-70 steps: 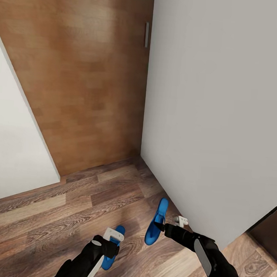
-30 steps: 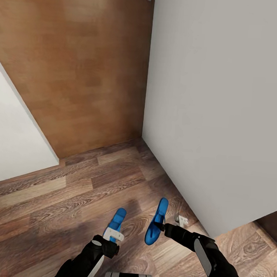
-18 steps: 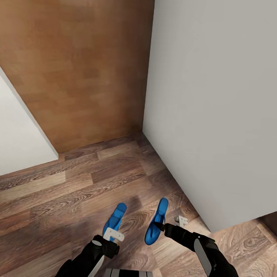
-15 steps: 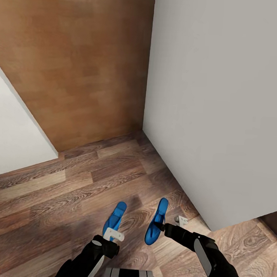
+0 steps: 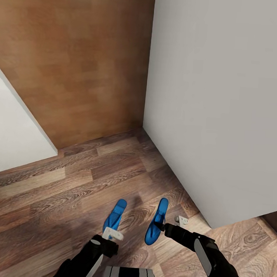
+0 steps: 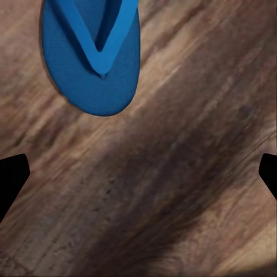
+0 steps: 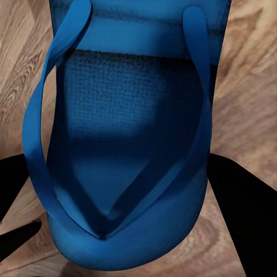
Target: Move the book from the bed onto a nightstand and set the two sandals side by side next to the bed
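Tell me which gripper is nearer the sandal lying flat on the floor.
Left. The left gripper hovers open just behind the floor sandal, not touching it. The right gripper is off to its side, shut on the other sandal.

Left arm reaching toward 1–2 o'clock, left gripper [image 5: 113, 234] spread wide and empty, right arm angled toward 10 o'clock, right gripper [image 5: 165, 228] clamping a sandal [image 5: 156, 221]
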